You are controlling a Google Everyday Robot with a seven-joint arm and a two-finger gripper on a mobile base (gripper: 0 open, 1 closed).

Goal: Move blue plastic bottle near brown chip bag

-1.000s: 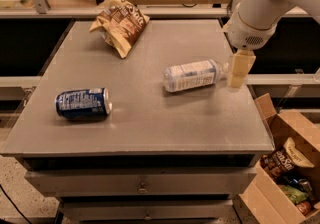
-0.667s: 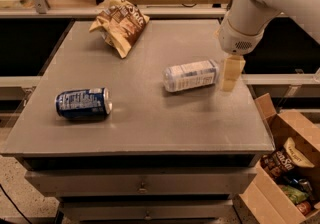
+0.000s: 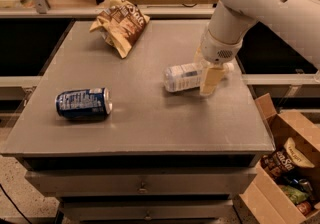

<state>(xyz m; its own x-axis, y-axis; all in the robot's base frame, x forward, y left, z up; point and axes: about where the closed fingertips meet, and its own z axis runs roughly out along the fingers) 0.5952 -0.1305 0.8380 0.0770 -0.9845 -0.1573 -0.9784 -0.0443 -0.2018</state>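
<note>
The cream gripper (image 3: 207,81) of a white arm hangs at the white-capped end of the blue plastic bottle (image 3: 182,77), clear with a pale blue-and-white label, on the grey bench (image 3: 150,123). The brown chip bag (image 3: 121,27) is tan-streaked and white-lettered; the can (image 3: 83,103) is dark blue with white print.

One bottle (image 3: 183,77), can (image 3: 83,103), bag (image 3: 120,25), gripper (image 3: 210,80) at bottle

Apparently no legible text anywhere

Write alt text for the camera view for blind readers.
The robot's hand is at the cap end of a blue plastic bottle lying on a grey table; a brown chip bag far left, a soda can near left.
</note>
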